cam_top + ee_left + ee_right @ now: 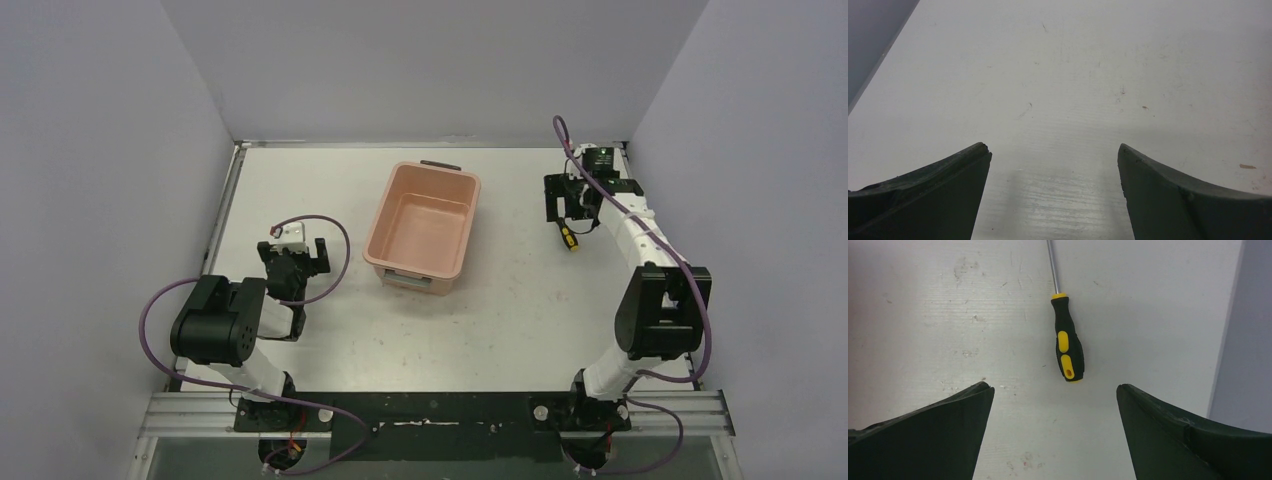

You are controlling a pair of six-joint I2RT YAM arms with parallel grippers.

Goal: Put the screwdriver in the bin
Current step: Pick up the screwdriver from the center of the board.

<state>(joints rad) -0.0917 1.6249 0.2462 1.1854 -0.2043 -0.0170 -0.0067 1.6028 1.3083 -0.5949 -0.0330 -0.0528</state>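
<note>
Hovering right gripper (1054,390): jaws apart, screwdriver (1067,347) lying just ahead on table (923,315).
Left gripper (1054,150): jaws apart, over table.
Bin (425,235): well apart from screwdriver.

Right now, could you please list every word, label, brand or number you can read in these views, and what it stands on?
None can be read. The screwdriver handle shows only yellow and black patches, with no lettering; the bin is plain pink; the table bears only scuffs.
</note>
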